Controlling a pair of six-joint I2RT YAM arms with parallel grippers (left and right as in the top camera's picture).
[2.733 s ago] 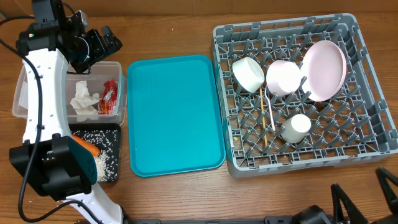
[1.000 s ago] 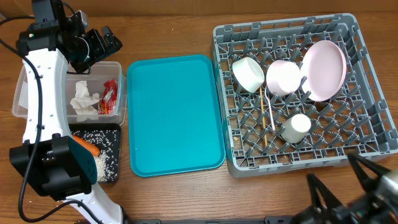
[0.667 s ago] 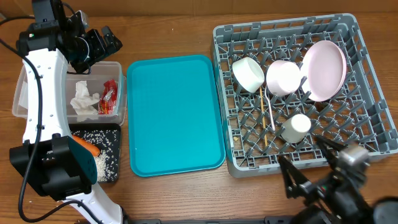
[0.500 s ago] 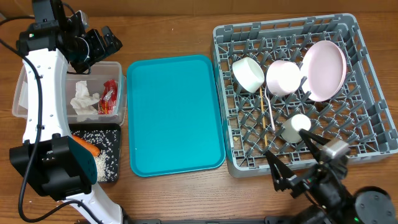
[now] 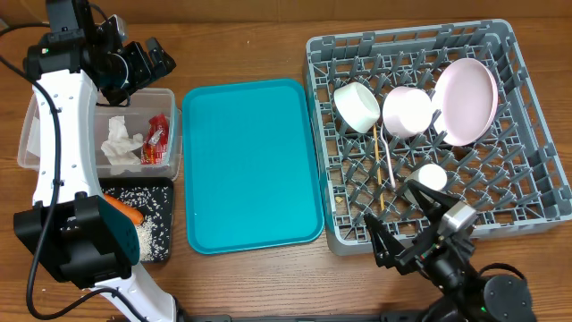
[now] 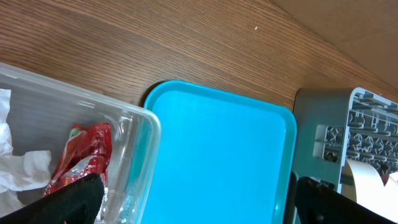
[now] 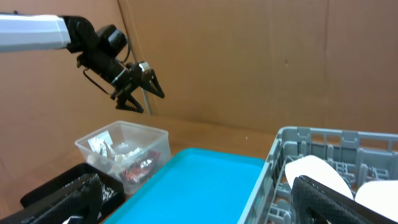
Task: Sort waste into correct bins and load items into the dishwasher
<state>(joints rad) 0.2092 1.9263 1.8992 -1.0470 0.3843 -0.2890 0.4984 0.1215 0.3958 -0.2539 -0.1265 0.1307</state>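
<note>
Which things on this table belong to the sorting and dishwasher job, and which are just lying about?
Job: clear plastic tub, crumpled white napkins, shiny red wrapper, flat black tray, orange carrot, beige rice scraps, grey peg rack, pale pink round plate, two white bowls, small white cup, white plastic fork, thin wooden chopstick.
Lying about: large teal plastic tray.

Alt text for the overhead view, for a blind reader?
Grey dish rack at right holds a pink plate, two white bowls and a cup. A teal tray lies centre; at left, a clear tub with napkins and wrapper, and a black tray with rice and carrot.
</note>
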